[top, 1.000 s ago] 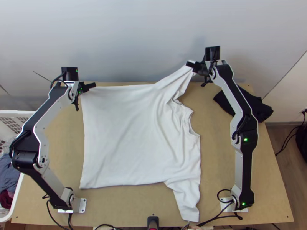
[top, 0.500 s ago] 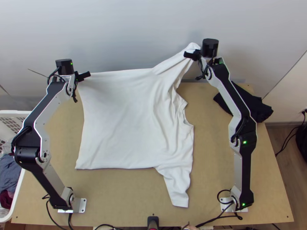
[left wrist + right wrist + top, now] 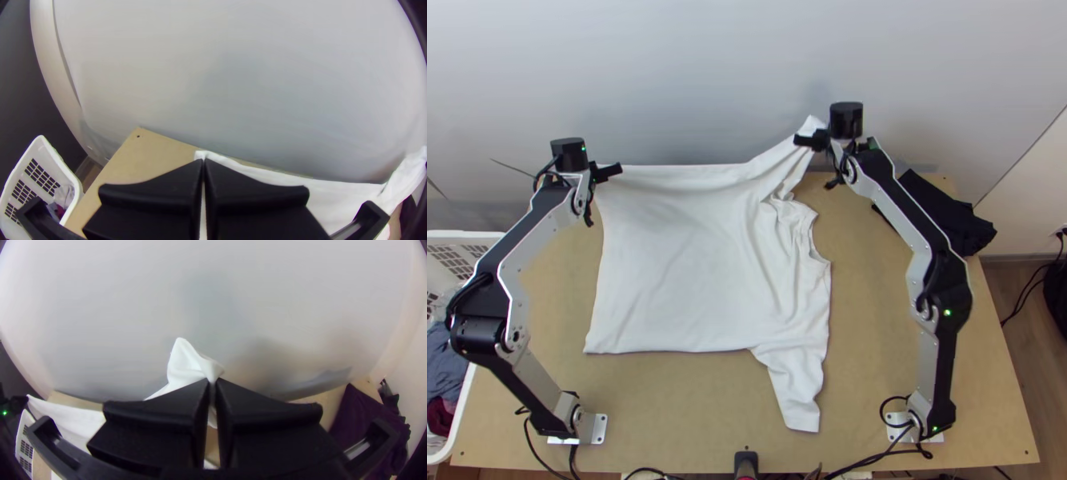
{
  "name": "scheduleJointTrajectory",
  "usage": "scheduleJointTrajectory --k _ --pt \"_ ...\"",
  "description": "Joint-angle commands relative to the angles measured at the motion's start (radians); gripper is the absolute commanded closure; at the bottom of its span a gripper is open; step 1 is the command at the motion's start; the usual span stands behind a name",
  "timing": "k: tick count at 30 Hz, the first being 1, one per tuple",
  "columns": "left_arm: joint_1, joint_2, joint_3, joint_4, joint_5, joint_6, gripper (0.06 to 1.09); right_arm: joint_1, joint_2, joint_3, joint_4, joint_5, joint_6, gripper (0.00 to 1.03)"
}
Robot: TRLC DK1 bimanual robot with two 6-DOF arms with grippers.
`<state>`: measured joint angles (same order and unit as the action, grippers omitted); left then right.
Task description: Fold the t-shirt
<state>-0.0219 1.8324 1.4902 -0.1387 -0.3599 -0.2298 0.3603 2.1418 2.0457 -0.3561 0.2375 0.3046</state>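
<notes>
The white t-shirt (image 3: pixel 683 264) lies mostly spread on the table, neck side to the right, one sleeve toward the near edge. At the table's far left my left gripper (image 3: pixel 609 170) is shut on its hem corner; in the left wrist view the gripper (image 3: pixel 203 164) pinches white cloth (image 3: pixel 275 177). My right gripper (image 3: pixel 809 142) holds the other sleeve, lifted at the far edge; in the right wrist view a peak of cloth (image 3: pixel 184 364) stands up at the closed gripper (image 3: pixel 212 384). Folds run from that sleeve toward the neck.
Dark folded cloth (image 3: pixel 947 216) lies at the table's far right, beside the right arm. A white basket (image 3: pixel 463 240) with clothes stands left of the table. A pale wall (image 3: pixel 707 72) rises behind the far edge. Bare table (image 3: pixel 683 416) shows along the near side.
The shirt's near edge first slid away from the table's near edge. Both grippers rose up the picture, then came back down, the right one also shifting left, with the cloth held throughout.
</notes>
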Motion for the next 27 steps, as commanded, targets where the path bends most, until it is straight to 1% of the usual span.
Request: scheduleJointTrajectory --k 1,9,12,16,21,25,27 --pt "-0.013 -0.088 -0.111 0.019 0.007 0.004 1.05 0.019 -0.157 -0.24 -0.006 -0.099 0.056 1.0" --pt "-0.013 -0.229 -0.309 0.021 0.029 0.006 1.05 0.016 -0.339 -0.496 -0.014 -0.125 0.079 1.0" --pt "-0.019 -0.289 -0.392 0.028 0.032 0.004 1.05 0.014 -0.418 -0.595 -0.015 -0.147 0.096 1.0" --pt "-0.027 -0.374 -0.495 0.028 0.033 -0.005 1.05 0.019 -0.522 -0.722 -0.034 -0.175 0.097 1.0" --pt "-0.039 -0.464 -0.622 0.028 0.041 -0.006 1.05 0.023 -0.611 -0.843 -0.055 -0.199 0.111 1.0" --pt "-0.036 -0.529 -0.691 0.017 0.042 0.001 1.05 0.035 -0.671 -0.898 -0.095 -0.213 0.133 1.0" --pt "-0.021 -0.558 -0.725 0.011 0.062 0.003 1.05 0.045 -0.704 -0.94 -0.098 -0.222 0.134 1.0"
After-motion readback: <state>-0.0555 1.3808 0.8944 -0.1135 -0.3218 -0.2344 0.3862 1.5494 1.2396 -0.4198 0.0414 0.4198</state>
